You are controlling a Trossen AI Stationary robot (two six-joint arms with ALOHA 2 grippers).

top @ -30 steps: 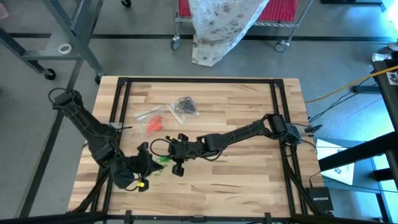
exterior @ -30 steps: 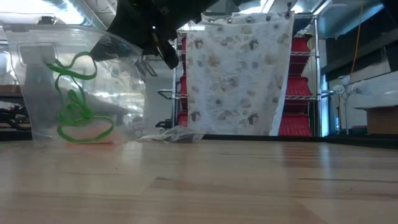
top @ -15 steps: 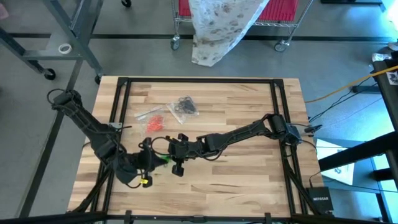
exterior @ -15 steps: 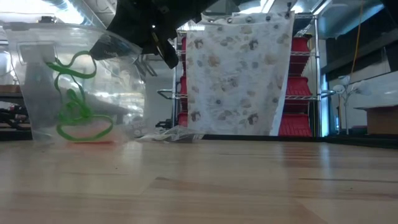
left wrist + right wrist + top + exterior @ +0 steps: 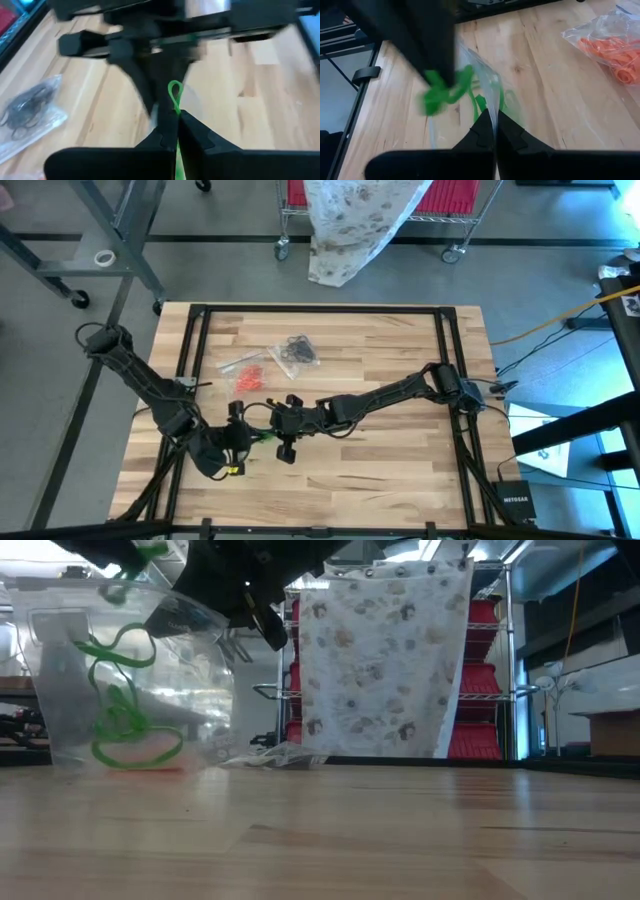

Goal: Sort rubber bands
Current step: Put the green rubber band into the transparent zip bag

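High view: left gripper (image 5: pixel 243 442) clamps a thin bright green rubber band (image 5: pixel 174 95); right gripper (image 5: pixel 268 432) pinches the clear plastic bag (image 5: pixel 485 87) edge, mid-table (image 5: pixel 400 460), wood clear around.

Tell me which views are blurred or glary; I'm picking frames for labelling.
Left wrist view: the other arm across the top is motion-smeared, while the green band reads clearly. Right wrist view: the green band and the dark arm over it are smeared. Low view: bright backlight glares through the clear bag. High view: evenly lit, sharp.
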